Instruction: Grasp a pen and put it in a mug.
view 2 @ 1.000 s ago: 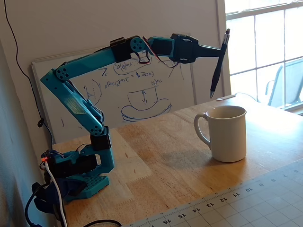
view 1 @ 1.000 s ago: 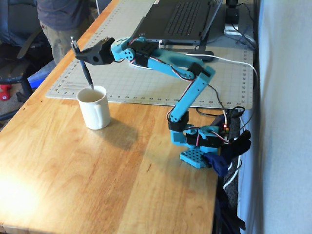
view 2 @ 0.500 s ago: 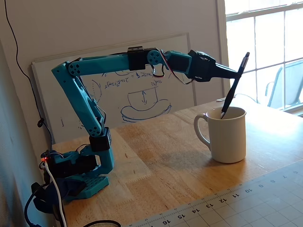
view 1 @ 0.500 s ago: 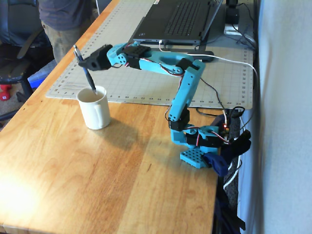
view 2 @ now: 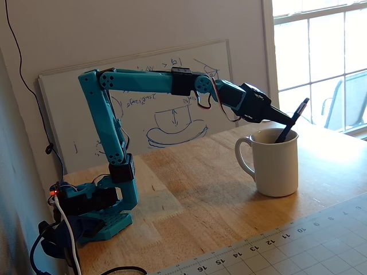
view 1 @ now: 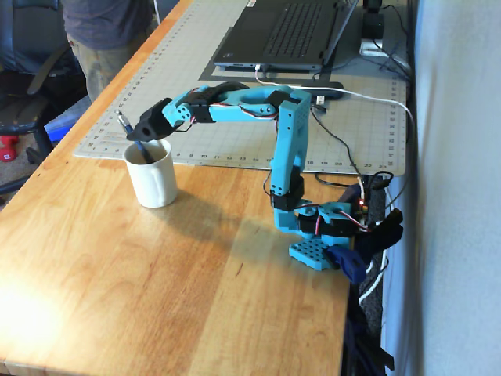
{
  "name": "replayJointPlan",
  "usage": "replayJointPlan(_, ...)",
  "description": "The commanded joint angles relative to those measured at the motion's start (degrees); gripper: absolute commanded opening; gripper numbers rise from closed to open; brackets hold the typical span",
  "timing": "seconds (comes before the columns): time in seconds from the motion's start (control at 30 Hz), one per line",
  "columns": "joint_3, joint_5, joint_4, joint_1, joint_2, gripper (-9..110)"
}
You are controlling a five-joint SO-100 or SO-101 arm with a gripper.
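Note:
The cream-white mug [view 1: 153, 175] stands on the wooden table near the cutting mat's front edge, and in the other fixed view the mug [view 2: 276, 162] has its handle turned toward the arm. The dark pen [view 1: 131, 131] leans at a slant, its lower part inside the mug and its top sticking out past the rim. In the other fixed view the pen [view 2: 293, 117] tilts up to the right. My gripper [view 1: 139, 135] hangs just over the mug's rim, shut on the pen's upper shaft, as the other fixed view also shows from the side.
A grey cutting mat [view 1: 235, 129] with a laptop [view 1: 286, 31] lies behind the mug. A person [view 1: 98, 35] stands at the table's far left corner. The arm's base [view 1: 319, 235] is clamped at the right edge, with cables beside it. A whiteboard [view 2: 69, 97] leans against the wall.
The gripper has come down and forward with the pen. The pen's tip went from above the mug's rim to inside the mug, and the pen now leans more.

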Motion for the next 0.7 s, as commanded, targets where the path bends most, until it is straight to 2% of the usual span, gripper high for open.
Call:
replayJointPlan(0.0,-1.4,0.0,-2.0,-0.9,1.7,2)
replayJointPlan(0.37,-1.9,-0.6,-1.4,-3.8,9.1,24)
replayJointPlan(0.53,-2.0,-2.4,-1.1,-7.4,16.1,25)
replayJointPlan(0.67,-1.1,-9.5,-1.1,-9.8,19.8,25)
